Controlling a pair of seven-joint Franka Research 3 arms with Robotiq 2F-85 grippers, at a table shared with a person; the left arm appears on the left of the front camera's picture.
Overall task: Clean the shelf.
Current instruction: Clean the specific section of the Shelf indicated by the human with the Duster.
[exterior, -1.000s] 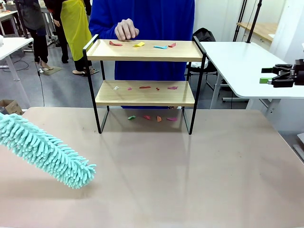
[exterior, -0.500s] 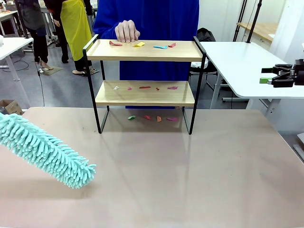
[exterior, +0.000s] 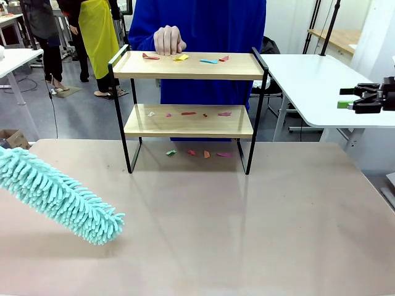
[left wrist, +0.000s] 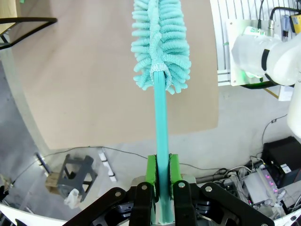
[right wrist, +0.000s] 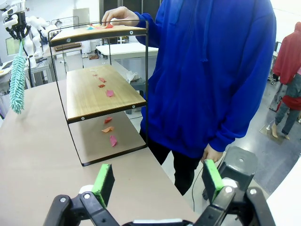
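Note:
The shelf stands at the table's far middle, two wooden boards in a black frame; coloured paper scraps lie on both boards and on the table beneath. The right wrist view shows the shelf from its end. A turquoise fluffy duster hangs tilted over the table's left front. In the left wrist view my left gripper is shut on the duster's handle. My right gripper sits at the far right edge, off the table, and stands open with nothing between its pads.
A person in a blue hoodie stands behind the shelf with one hand on the top board's far left. A white table stands at the right. The brown tabletop in front of the shelf is bare.
The person has shifted slightly to the right, hand staying at the top board. The duster and both grippers have not moved.

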